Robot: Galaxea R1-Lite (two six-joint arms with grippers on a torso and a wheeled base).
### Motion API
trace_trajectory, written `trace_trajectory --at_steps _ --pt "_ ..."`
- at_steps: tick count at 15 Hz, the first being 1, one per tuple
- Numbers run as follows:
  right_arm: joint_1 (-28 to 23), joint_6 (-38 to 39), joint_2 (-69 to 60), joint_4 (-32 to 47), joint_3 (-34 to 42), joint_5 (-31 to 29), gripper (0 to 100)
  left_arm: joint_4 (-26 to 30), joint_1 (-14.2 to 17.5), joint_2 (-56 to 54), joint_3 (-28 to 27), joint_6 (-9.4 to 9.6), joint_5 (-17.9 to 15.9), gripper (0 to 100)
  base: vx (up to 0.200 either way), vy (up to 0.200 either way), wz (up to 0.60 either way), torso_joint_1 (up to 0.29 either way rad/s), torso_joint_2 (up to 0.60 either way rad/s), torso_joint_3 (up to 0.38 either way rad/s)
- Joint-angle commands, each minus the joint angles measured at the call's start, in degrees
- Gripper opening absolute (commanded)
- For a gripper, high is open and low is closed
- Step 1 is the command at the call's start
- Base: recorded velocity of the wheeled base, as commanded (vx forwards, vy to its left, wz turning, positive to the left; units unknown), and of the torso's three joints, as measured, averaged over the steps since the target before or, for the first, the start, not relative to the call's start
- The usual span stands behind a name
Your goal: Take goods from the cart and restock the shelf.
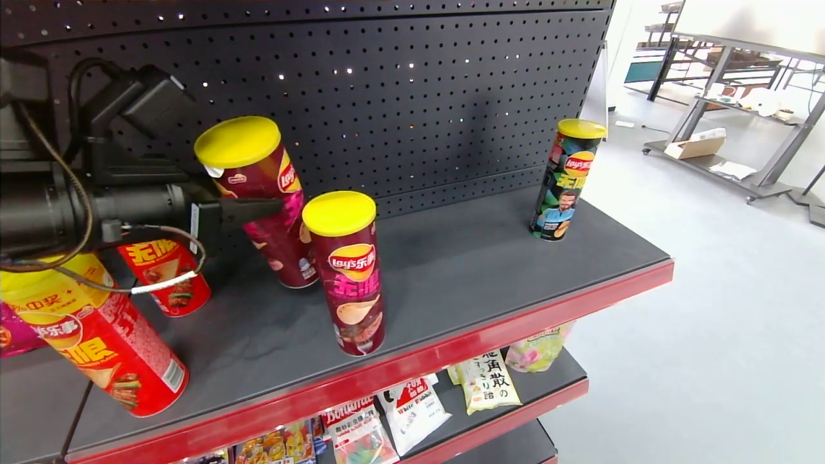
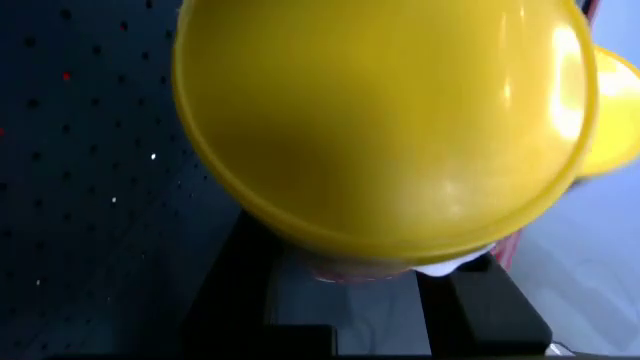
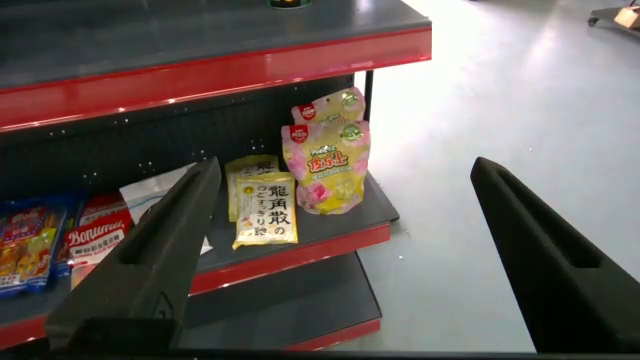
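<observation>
Clamped shut in left gripper (image 1: 267, 209): maroon chip can (image 1: 258, 187), tilted, near the back edge of the shelf (image 1: 490, 258), toward its left end. Just beside it, nearer the front edge, second maroon can (image 1: 351, 277), upright. Right gripper (image 3: 346, 165) spread wide, empty, facing snack bags (image 3: 262, 210) on lower shelf (image 3: 300, 258).

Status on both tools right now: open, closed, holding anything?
Left tool: closed on the tilted maroon chip can.
Right tool: open, empty.
</observation>
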Motion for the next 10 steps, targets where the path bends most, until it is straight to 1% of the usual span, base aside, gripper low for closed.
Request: trace_trajectory --at_steps 1,2,4,5,7,8,9,10 --pt "0.04 0.0 0.09 -0.04 0.0 0.02 100 -0.98 -0.16 6.78 -3.48 -0.05 -0.01 0 0.0 0.0 0.0 0.0 0.0 0.0" --pt "0.04 0.0 0.09 -0.04 0.0 0.02 100 -1.07 -0.16 7.75 -4.27 -0.14 -0.01 0 0.0 0.0 0.0 0.0 0.0 0.0" --pt "0.04 0.0 0.09 -0.04 0.0 0.02 100 -1.25 -0.25 11.88 -7.79 -0.23 -0.01 0 0.0 0.0 0.0 0.0 0.0 0.0" --pt "0.04 0.0 0.09 -0.04 0.0 0.02 100 -2.3 -0.34 13.2 -8.84 -0.23 -0.01 0 0.0 0.0 0.0 0.0 0.0 0.0" --pt "0.04 0.0 0.09 -0.04 0.0 0.02 100 -5.03 -0.43 14.87 -9.46 -0.32 -0.01 0 0.0 0.0 0.0 0.0 0.0 0.0" --pt "0.04 0.0 0.09 -0.04 0.0 0.02 100 -5.03 -0.43 15.22 -9.37 -0.32 -0.01 0 0.0 0.0 0.0 0.0 0.0 0.0" --pt "0.04 0.0 0.09 -0.04 0.0 0.02 100 -5.11 -0.34 15.74 -9.19 -0.93 -0.01 0 0.0 0.0 0.0 0.0 0.0 0.0" --pt "0.04 0.0 0.09 -0.04 0.0 0.02 100 -5.11 0.01 15.92 -9.19 -1.11 -0.01 0 0.0 0.0 0.0 0.0 0.0 0.0"
